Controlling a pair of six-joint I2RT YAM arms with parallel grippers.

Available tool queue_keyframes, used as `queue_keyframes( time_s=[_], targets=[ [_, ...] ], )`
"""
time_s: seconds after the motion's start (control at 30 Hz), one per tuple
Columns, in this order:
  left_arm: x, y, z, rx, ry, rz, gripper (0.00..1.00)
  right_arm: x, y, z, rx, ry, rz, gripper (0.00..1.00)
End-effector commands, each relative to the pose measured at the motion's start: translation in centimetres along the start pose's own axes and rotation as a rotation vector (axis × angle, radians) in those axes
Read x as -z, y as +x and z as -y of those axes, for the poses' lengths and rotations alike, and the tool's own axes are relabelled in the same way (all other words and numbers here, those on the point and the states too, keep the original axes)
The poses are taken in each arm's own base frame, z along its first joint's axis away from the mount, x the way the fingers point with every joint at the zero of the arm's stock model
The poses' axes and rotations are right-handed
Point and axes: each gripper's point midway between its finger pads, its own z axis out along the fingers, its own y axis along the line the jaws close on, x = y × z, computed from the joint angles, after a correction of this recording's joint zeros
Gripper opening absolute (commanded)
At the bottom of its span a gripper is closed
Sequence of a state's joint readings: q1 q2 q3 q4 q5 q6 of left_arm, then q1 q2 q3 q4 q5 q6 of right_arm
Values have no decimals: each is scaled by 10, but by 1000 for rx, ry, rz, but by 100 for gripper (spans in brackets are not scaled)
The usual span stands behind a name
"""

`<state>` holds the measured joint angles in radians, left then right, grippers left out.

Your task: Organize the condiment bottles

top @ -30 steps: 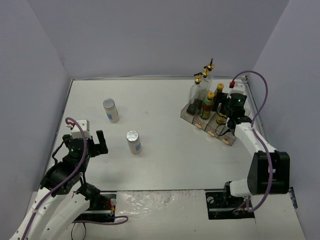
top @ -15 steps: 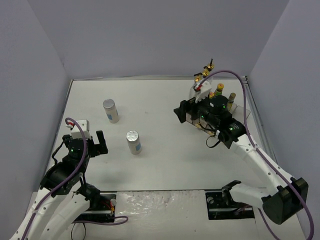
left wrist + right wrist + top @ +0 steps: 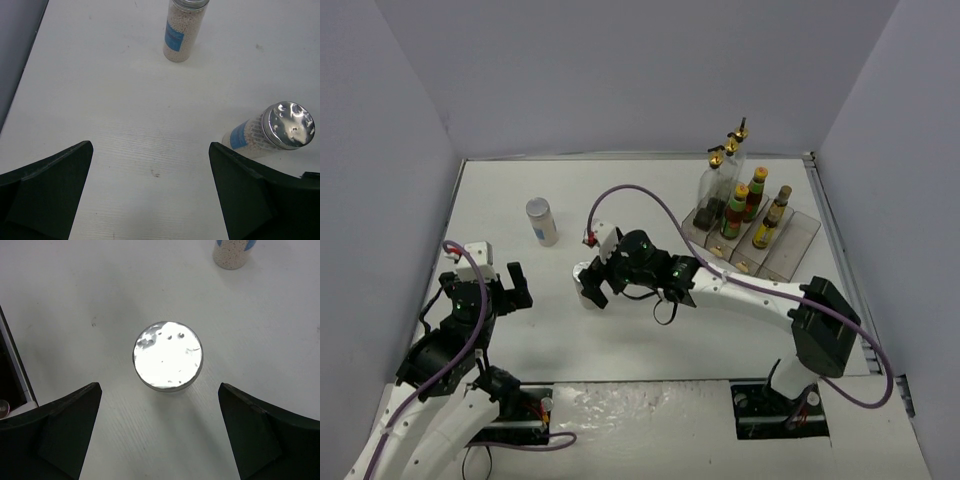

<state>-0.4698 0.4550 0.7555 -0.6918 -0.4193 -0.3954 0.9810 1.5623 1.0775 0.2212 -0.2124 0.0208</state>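
Though small and probably light, the shaker [image 3: 168, 356] looks rigid and slick-sided, and is best squeezed across its body just below the silver lid. It stands upright mid-way across the table [image 3: 650, 200], long axis vertical, lid up. The right gripper [image 3: 158, 395] hangs directly above, jaws wide apart, touching nothing. The left gripper [image 3: 150, 155], jaws equally apart, hovers near-left. A second shaker [image 3: 542, 220] stands farther back, and the rack [image 3: 802, 238] sits well to the right.
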Motion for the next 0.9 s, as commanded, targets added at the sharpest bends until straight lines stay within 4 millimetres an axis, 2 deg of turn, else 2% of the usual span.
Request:
queue_keyframes(
  time_s=[0.0, 0.1, 0.33, 0.43, 0.57, 0.63, 0.7, 0.77, 0.83, 0.87],
  targets=[
    [-1, -17, 1, 32, -9, 50, 100, -20, -59, -1, 38, 46, 168, 100],
    [-1, -17, 2, 32, -8, 48, 100, -40, -48, 1, 37, 61, 136, 100],
    [-1, -17, 1, 33, -11, 51, 100, -62, -24, -2, 39, 48, 80, 96],
    [-1, -18, 1, 32, -10, 52, 100, -62, -14, 1, 37, 60, 62, 82],
    [-1, -18, 1, 32, -8, 52, 100, -51, -8, 9, 30, 92, 63, 57],
    [-1, -18, 2, 32, -6, 53, 100, -44, 0, 16, 18, 115, 56, 40],
    [-1, -18, 2, 32, -6, 53, 100, -32, 4, 28, -3, 154, 60, 27],
    [0, -18, 2, 32, -4, 52, 100, -17, -1, 41, -30, 198, 83, 16],
    [-1, -18, 2, 31, -6, 52, 100, 3, 7, 65, -69, 257, 86, 10],
    [-1, -18, 2, 31, -6, 51, 100, 18, -3, 71, -81, 277, 120, 9]
  ],
)
